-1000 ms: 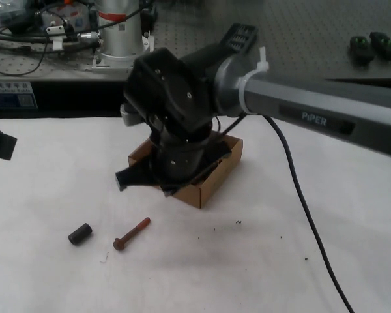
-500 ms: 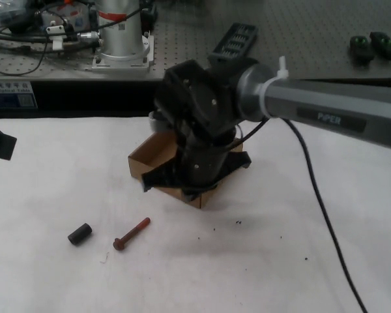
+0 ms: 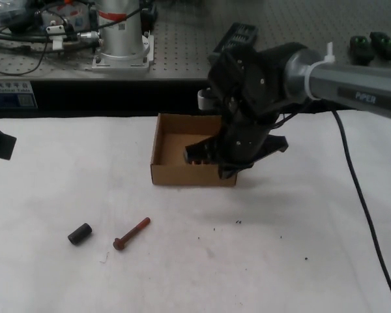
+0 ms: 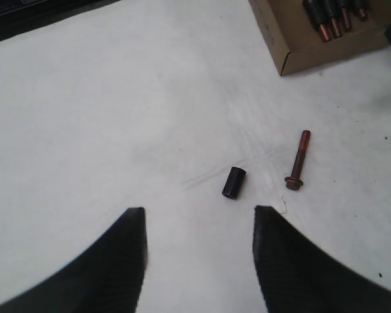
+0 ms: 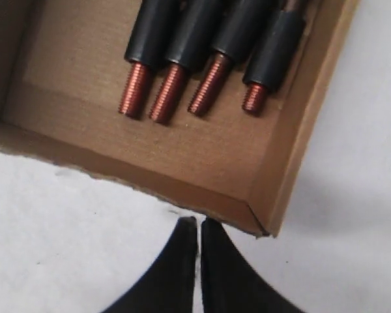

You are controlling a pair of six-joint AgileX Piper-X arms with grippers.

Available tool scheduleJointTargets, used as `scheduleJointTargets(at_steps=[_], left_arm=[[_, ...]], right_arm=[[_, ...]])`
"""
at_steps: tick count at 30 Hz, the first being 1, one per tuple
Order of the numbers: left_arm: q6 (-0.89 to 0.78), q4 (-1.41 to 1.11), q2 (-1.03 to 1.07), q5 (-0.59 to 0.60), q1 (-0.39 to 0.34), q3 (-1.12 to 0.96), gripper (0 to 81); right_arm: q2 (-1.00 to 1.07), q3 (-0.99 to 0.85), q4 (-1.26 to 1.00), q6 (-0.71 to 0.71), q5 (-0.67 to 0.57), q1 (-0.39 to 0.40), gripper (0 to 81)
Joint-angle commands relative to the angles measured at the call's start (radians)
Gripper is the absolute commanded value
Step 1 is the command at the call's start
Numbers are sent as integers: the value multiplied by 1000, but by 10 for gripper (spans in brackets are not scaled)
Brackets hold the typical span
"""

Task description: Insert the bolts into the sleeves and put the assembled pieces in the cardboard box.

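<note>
The cardboard box (image 3: 189, 175) stands mid-bench with several assembled bolt-and-sleeve pieces (image 5: 195, 39) lying side by side inside it. My right gripper (image 5: 199, 225) is shut with nothing in it, just outside the box's corner (image 5: 260, 222); in the high view it hangs by the box's right side (image 3: 228, 171). A loose black sleeve (image 3: 79, 233) and a copper-coloured bolt (image 3: 131, 233) lie on the white cloth at front left. My left gripper (image 4: 199, 212) is open above the cloth, with the sleeve (image 4: 234, 182) and bolt (image 4: 298, 160) ahead of it.
A dark bench with metal posts and cables (image 3: 117, 32) runs along the back. The right arm's black cable (image 3: 358, 202) trails over the cloth at right. White cloth (image 3: 247, 261) covers the bench in front.
The right arm swung to the right, off the box's top. The box has turned square and shifted back and right. The loose sleeve and bolt stayed put.
</note>
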Motion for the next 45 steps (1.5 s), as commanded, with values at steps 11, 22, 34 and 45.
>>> scheduleJointTargets(at_steps=[11, 22, 34, 45], left_arm=[[-15, -4, -5, -2, 1, -3, 368], [-15, 50, -85, -165, 1, -3, 368], [-15, 46, -227, -165, 1, -3, 368], [-10, 5, -183, 91, 1, 32, 368]], right_arm=[[-90, -2, 120, 60, -180, 108, 40], [-100, -2, 19, 245, -178, 253, 155], [-95, -2, -25, 514, -163, 303, 269], [-105, 8, 44, 221, -202, 287, 268]])
